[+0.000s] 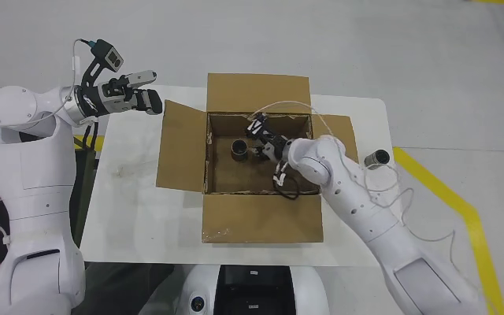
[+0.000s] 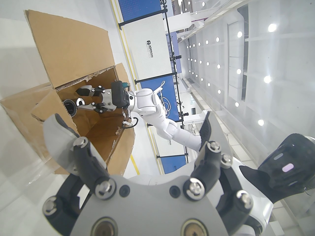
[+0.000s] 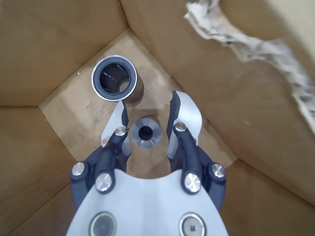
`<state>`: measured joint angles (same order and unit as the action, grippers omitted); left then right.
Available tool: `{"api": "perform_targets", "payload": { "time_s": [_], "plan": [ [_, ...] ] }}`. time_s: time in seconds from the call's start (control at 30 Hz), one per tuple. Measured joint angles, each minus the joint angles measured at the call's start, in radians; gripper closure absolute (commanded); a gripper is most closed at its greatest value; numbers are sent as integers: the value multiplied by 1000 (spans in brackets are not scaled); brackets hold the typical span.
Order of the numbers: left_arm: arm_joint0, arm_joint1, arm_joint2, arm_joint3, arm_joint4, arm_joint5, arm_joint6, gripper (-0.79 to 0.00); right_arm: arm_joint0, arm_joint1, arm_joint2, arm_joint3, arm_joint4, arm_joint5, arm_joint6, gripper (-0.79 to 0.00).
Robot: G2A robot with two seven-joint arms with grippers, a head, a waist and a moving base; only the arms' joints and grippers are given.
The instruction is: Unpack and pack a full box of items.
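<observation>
Presently we note dark-bored sleeve in box, small collar between parted fingers of right gripper, base hidden, left gripper spread

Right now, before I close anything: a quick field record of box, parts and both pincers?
box: cardboard box, flaps open, on the white table
inside: large hollow sleeve and small metal bushing, both open end up
outside: metal cylinder on the table beside the box
right pincer: open, inside box, straddling the small bushing
left pincer: open, empty, away from box
</observation>
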<state>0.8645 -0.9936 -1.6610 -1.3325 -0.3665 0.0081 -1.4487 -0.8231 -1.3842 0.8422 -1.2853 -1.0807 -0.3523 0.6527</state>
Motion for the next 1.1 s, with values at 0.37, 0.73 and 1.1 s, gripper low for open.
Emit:
{"api": "perform_targets", "payload": {
  "time_s": [0.37, 0.73, 1.1],
  "plan": [
    [0, 0, 0, 0, 0, 0, 0, -785, -236, 67, 174, -344, -61, -38, -39, -385],
    [0, 0, 0, 0, 0, 0, 0, -785, -439, 109, 343, -568, -88, -58, -164, -459],
    [0, 0, 0, 0, 0, 0, 0, -785, -658, 139, 531, -701, -90, -24, -286, -468]
  ]
}}
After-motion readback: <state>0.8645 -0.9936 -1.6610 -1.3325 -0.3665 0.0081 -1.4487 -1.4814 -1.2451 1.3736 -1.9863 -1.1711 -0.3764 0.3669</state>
